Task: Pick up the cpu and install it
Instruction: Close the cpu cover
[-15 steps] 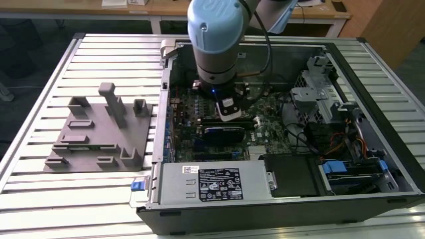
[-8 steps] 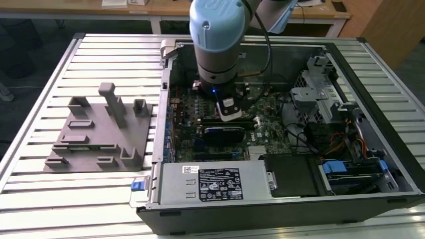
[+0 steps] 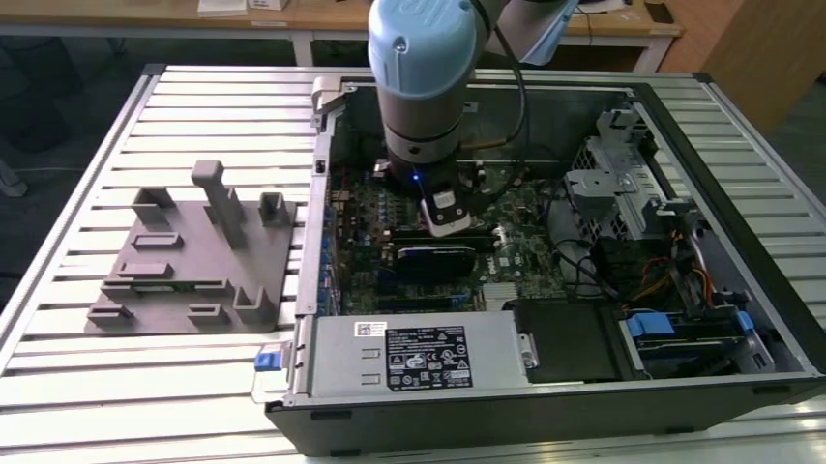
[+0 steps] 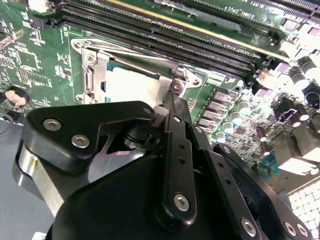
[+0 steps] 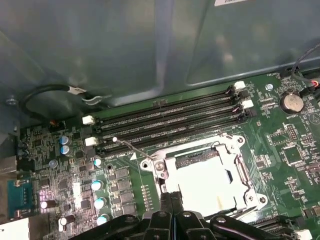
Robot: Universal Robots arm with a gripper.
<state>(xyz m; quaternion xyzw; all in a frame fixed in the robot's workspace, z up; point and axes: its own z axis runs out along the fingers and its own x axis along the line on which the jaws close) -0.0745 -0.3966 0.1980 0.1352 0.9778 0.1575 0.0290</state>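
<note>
The cpu (image 5: 202,182), a flat silvery-white square, lies level inside the metal-framed socket (image 5: 242,172) on the green motherboard. It shows again in the second wrist view as the cpu (image 4: 134,86) within the socket frame (image 4: 91,75). My gripper (image 5: 171,195) is at the socket's edge, right beside the chip, its two black fingers pressed together with nothing seen between them. In the second wrist view the gripper (image 4: 173,99) ends at the frame's corner. In the exterior view the gripper (image 3: 447,228) reaches down into the open computer case, and the arm hides the socket.
Memory slots (image 5: 165,120) run alongside the socket, and a thin socket lever (image 5: 132,146) sticks out at its corner. Capacitors (image 5: 99,186) stand nearby. The case wall (image 3: 671,101) surrounds the board. A grey fixture (image 3: 193,261) sits at the exterior view's left; the power supply (image 3: 413,356) is in front.
</note>
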